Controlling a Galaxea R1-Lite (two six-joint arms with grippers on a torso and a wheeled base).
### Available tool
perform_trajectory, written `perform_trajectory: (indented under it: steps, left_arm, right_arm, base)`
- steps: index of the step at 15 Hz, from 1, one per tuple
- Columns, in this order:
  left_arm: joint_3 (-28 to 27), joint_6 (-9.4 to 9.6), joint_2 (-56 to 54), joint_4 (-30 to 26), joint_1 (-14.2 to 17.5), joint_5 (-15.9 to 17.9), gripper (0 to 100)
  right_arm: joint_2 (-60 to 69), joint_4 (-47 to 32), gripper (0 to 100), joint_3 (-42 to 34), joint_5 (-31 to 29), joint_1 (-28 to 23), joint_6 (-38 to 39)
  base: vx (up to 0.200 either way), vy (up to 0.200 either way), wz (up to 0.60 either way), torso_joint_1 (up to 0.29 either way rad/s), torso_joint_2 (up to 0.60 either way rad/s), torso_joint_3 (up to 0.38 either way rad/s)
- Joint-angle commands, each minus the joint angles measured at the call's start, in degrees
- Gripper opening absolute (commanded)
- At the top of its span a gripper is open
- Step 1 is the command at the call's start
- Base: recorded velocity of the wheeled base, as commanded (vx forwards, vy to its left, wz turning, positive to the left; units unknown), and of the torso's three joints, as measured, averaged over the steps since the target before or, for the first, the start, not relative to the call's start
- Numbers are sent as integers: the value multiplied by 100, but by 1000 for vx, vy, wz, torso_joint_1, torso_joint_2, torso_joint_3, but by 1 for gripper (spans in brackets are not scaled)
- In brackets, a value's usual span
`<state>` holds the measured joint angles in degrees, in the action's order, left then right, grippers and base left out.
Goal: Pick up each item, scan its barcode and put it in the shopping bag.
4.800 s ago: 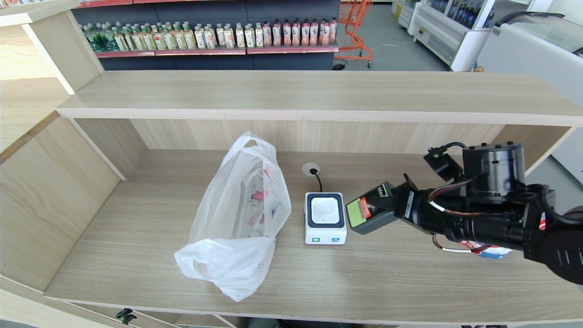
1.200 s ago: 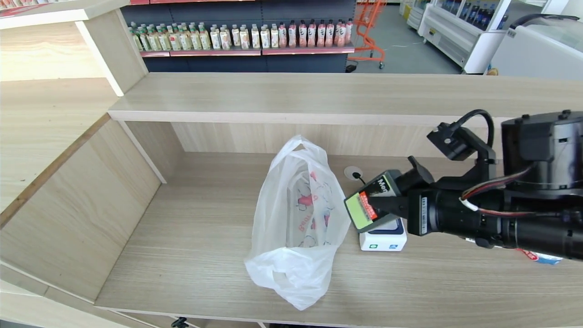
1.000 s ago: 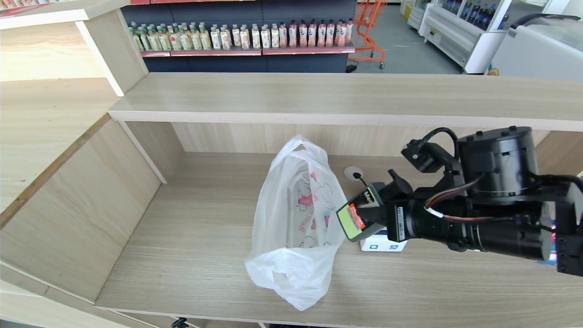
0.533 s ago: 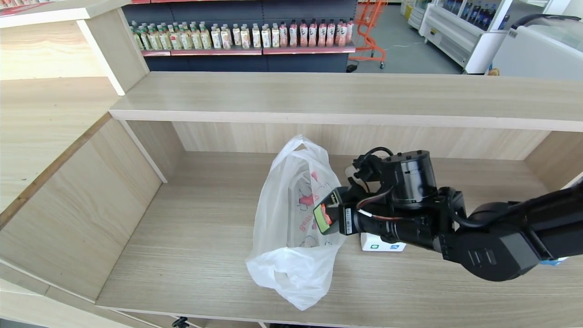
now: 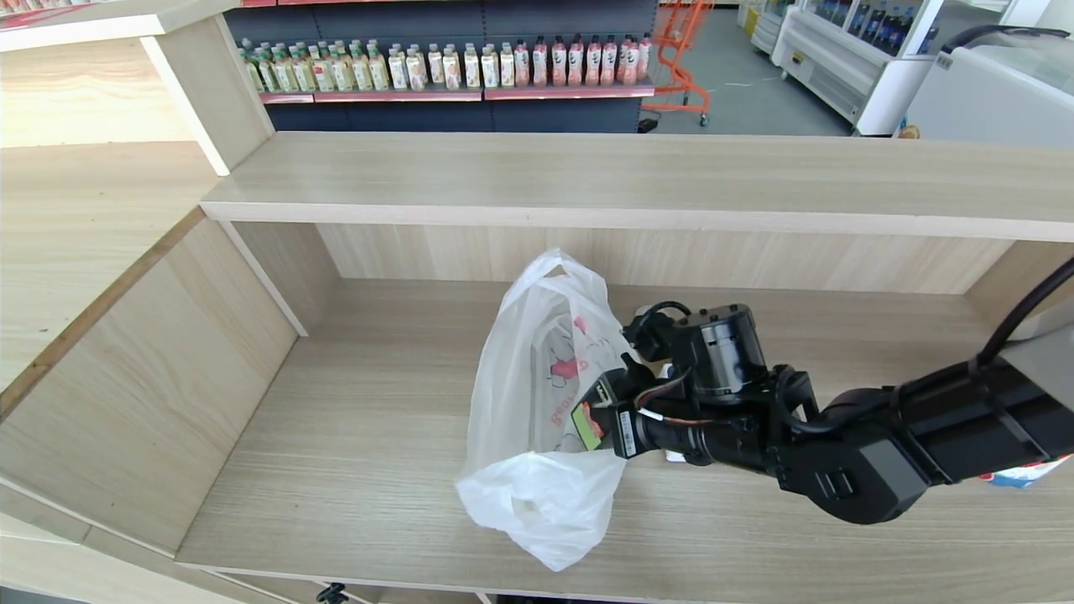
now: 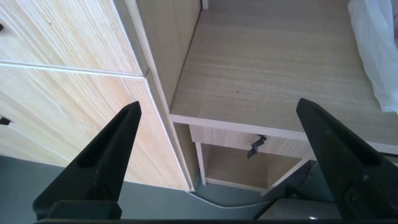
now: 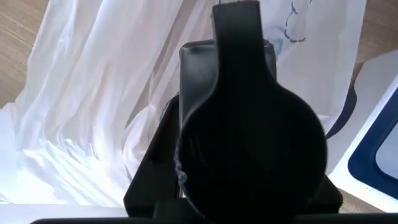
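A white plastic shopping bag [image 5: 537, 394] stands in the middle of the wooden counter with pink print on it. My right gripper [image 5: 602, 413] is shut on a dark box [image 5: 589, 422] with a green end and a red label. The box presses against the bag's right side, about halfway up. In the right wrist view the dark box [image 7: 236, 43] sits against the bag's [image 7: 106, 93] white folds. The white scanner [image 7: 380, 140] lies just beside it, mostly hidden under my right arm in the head view. My left gripper [image 6: 217, 162] hangs open off the counter's front left corner.
A raised wooden ledge [image 5: 638, 180] runs along the back of the counter, and a side wall [image 5: 143, 377] closes its left end. A blue and white pack [image 5: 1028, 471] lies at the far right. Bare counter [image 5: 352, 436] stretches left of the bag.
My right arm has carried the box left and down, from above the scanner to the bag's side. The head view shifted between the oldest frame and the later ones.
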<state>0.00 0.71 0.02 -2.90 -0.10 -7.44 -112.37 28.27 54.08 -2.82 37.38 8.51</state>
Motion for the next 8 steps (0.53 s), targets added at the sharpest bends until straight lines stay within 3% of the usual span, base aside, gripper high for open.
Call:
perform_trajectory:
  steps: [1,2,6,8]
  left_arm:
    - [0,0,-2,0,1,-3,100]
    - [0,0,-2,0,1,-3,100]
    - [0,0,-2,0,1,-3,100]
    - [0,0,-2,0,1,-3,100]
  right_arm:
    - [-22,3,0,-38,0,7,-60]
    - [-30,29,100,-55,0,7,-139]
    - [93,574,100,-73,299,7,90]
    - [752,548,100,-205,651,-81,714]
  base:
    - [0,0,0,0,0,0]
    - [0,0,0,0,0,0]
    - [0,0,0,0,0,0]
    - [0,0,0,0,0,0]
